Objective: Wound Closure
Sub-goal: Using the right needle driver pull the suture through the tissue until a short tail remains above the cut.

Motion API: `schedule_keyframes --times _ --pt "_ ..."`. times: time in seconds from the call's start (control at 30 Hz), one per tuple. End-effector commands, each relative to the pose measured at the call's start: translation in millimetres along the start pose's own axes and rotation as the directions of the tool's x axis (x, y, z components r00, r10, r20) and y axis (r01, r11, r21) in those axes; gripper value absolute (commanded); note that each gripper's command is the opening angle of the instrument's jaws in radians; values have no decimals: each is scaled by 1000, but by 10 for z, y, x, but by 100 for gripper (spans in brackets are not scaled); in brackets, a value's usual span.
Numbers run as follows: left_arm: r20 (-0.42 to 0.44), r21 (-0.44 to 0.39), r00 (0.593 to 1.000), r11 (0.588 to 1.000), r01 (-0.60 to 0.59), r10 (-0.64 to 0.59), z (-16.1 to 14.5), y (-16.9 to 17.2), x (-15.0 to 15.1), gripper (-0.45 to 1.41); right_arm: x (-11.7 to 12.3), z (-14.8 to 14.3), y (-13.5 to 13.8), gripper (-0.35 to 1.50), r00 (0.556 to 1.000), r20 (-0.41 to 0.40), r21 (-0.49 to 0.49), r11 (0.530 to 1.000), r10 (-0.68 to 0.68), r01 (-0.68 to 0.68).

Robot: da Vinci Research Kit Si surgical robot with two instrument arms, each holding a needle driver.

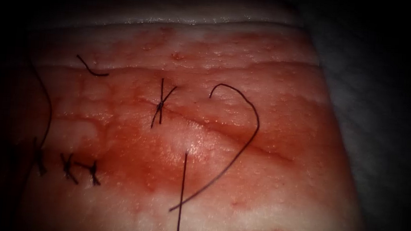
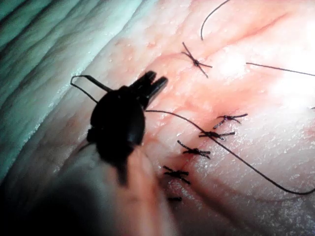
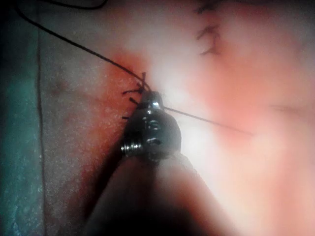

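Left hand (image 2: pixel 156 82) slightly parted, empty, above tissue (image 2: pixel 256 162); right hand (image 3: pixel 150 98) grip untellable, near thread (image 3: pixel 206 118).

left gripper (image 2: pixel 156 84): parted, empty | thread (image 2: pixel 236 156) on tissue (image 2: pixel 256 98)

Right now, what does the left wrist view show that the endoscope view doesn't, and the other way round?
Left wrist view: the left tool, its jaws slightly open and apparently holding nothing, over the tissue.

Endoscope view: the full sweep of the long curving thread to the right of the lone stitch, down to its lower end.

Both: that lone stitch on the cut, the row of tied stitches, a straight thread and the red fluid.
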Motion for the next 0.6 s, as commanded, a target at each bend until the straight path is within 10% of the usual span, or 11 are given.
schedule_keyframes --times 0.03,0.13,0.17,0.23,0.27,0.33,0.6 --pt "-1 0 1000 1000 -1 1 7 -4 -3 -45 10 5 -14 -35 1000 -13 30 1000 -7 7" --pt "-1 0 1000 1000 -1 1 6 -4 -3 -45 14 2 -14 -35 1000 -18 45 999 -5 6" --pt "-1 0 1000 1000 -1 1 6 -4 -3 -45 15 2 -6 14 999 -37 34 999 -25 26" --pt "-1 0 1000 1000 -1 1 6 -4 -3 -45 14 2 0 44 998 -54 28 999 -31 32" --pt "-1 0 1000 1000 -1 1 6 -4 -3 -45 10 3 16 99 995 -87 6 999 -53 53" --pt "-1 0 1000 1000 -1 1 6 -4 -3 -45 0 4 42 120 989 -141 -35 998 -50 46" --pt "0 1 1000 1000 -1 1 8 -7 -5 -45 -25 8 89 120 985 -161 -91 995 -60 46"
